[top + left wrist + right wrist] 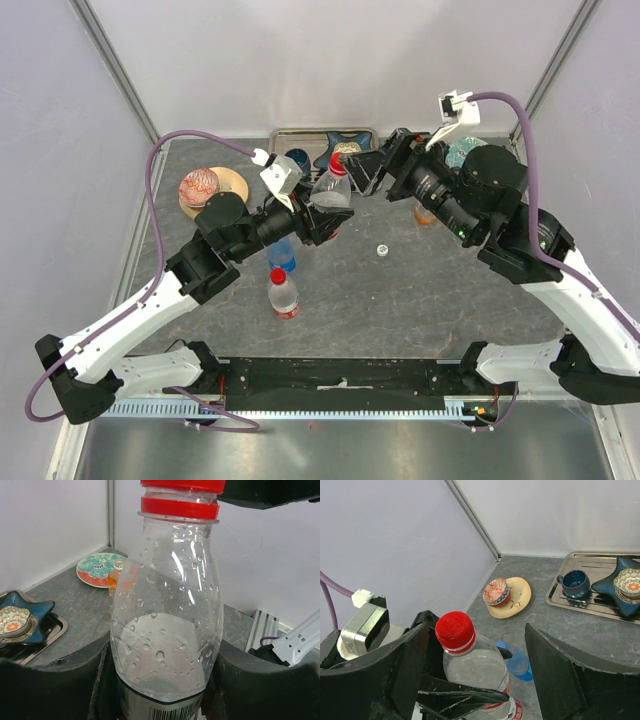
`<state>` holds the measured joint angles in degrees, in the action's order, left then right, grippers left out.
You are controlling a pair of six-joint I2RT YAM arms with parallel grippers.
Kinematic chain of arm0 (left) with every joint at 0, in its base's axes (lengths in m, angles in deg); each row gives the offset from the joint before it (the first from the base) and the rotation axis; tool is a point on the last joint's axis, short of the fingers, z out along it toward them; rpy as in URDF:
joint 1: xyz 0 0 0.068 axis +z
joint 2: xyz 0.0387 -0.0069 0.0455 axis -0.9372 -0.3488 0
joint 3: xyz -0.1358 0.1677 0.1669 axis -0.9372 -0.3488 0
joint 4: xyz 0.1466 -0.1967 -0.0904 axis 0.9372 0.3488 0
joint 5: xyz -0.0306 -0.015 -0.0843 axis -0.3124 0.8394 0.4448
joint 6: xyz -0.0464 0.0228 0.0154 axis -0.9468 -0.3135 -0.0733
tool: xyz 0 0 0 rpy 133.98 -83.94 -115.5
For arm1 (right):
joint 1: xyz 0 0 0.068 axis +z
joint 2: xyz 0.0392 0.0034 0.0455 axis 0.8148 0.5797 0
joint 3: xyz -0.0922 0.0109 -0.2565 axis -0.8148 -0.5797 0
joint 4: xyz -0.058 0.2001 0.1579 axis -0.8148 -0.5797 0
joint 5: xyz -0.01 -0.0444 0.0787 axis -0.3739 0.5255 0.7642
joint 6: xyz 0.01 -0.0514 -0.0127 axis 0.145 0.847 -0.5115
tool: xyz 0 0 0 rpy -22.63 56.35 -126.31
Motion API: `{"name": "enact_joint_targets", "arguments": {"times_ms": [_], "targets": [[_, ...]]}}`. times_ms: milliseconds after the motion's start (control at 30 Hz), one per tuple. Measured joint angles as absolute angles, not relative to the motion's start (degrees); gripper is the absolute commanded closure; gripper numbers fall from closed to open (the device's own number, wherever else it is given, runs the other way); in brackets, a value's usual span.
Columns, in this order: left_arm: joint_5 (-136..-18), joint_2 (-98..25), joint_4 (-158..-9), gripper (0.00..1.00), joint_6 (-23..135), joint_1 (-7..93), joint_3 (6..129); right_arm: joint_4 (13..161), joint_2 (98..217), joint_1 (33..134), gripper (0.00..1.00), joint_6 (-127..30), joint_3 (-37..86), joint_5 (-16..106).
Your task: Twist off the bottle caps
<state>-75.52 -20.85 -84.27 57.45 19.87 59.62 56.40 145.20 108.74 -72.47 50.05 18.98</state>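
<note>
**A:** From above, where does the cap to be turned lie?

**B:** The red cap (337, 160) tops the clear bottle (332, 190). The left fingers (322, 222) clamp that bottle by its body, toward the middle of the far edge of the counter (440, 290). Its long axis leans neck-first toward the far edge. The right fingers (366, 172) sit just beside the cap, so the right arm is the nearer one.

**A:** And the count?

**B:** There are four bottles. One is the held one. A second clear bottle (284, 298) stands mid-counter under a second red cap (278, 275). A blue bottle (281, 255) is under the left arm, and an orange bottle (425, 213) is half hidden under the right arm. I count three caps: two red, plus a white cap (381, 249) loose on the counter. I cannot make out a blue one here.

**A:** Left wrist?

**B:** The left fingers (50, 690) press both sides of the clear bottle (165, 630), low on its body. The red cap (182, 485) is cut by the top of the view, with a dark part of the other arm just beside it.

**A:** Right wrist?

**B:** The right fingers (565, 675) stand apart. The red cap (454, 628) sits between them and touches neither, though it is closer to the wall-side one. The neck points up between them. I judge they need to centre on it before gripping and twisting. One blue bottle (517, 662) shows behind.
</note>
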Motion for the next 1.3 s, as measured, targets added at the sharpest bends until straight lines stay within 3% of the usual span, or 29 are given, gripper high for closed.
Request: {"name": "enact_joint_targets", "arguments": {"times_ms": [800, 1033, 1233, 1300], "targets": [[-77.8, -21.0, -83.2, 0.44, 59.0, 19.4, 59.5, 58.1, 151.1, 109.6, 0.36, -70.7, 51.2, 17.6], [-77.9, -21.0, -82.3, 0.44, 59.0, 19.3, 59.2, 58.2, 151.1, 110.0, 0.56, -69.8, 51.2, 17.7], [-78.0, -21.1, -81.6, 0.44, 59.1, 19.3, 59.2, 58.3, 151.1, 110.2, 0.96, -69.1, 50.9, 18.4], [-78.1, -21.1, -81.6, 0.44, 59.1, 19.3, 59.2, 58.3, 151.1, 110.2, 1.00, -68.8, 50.9, 18.6]]}}
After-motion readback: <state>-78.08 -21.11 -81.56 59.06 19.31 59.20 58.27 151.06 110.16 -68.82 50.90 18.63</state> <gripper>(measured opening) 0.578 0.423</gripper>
